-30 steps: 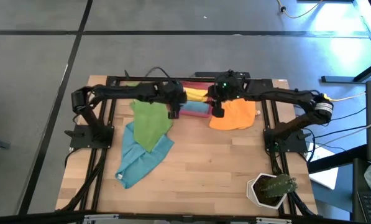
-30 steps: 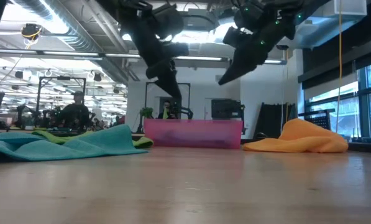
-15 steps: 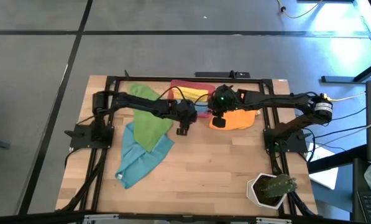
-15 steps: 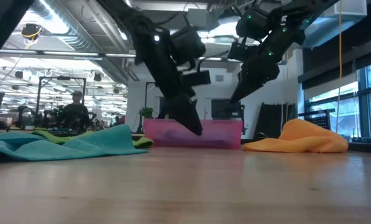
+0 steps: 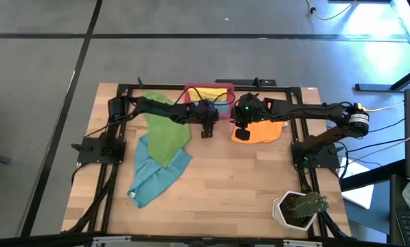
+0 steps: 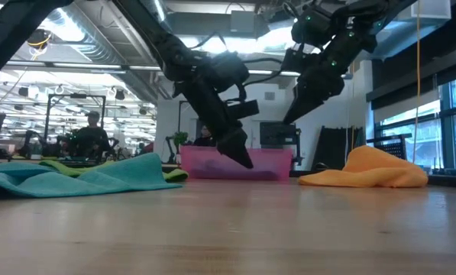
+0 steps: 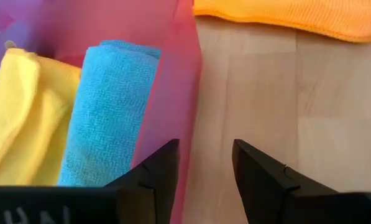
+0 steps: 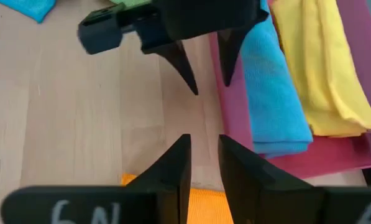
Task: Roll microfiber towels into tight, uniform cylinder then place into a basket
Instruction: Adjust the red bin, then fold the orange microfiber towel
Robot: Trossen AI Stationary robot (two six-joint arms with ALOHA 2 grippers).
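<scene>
The red-pink basket [image 5: 208,88] stands at the far middle of the table. A rolled blue towel [image 7: 107,112] and a yellow towel [image 7: 23,118] lie in it. My left gripper [image 7: 204,149] is open and slants down toward the table's right, astride the basket's near wall [image 7: 173,93], one finger inside and one outside. My right gripper [image 8: 205,146] hangs above the orange towel's [image 5: 263,129] left edge, open by a narrow gap with nothing in it. A green towel [image 5: 167,134] lies spread over a teal-blue towel [image 5: 153,175] on the left. My left gripper has one finger [image 8: 225,62] over the near wall's rim beside the blue towel and the other [image 8: 185,68] over the bare wood outside it. I cannot tell whether either finger touches the wall. The basket's bottom stays on the table.
A white pot with a cactus [image 5: 297,209] stands at the near right corner. Dark frame rails [image 5: 115,171] run along the table's left, right and far sides. Bare wood [image 5: 232,178] stretches across the near middle.
My left gripper has come down and toward the table's right, from above the basket to its near wall. The basket has shifted slightly toward the far edge. My right gripper has sunk a little over the orange towel's edge.
</scene>
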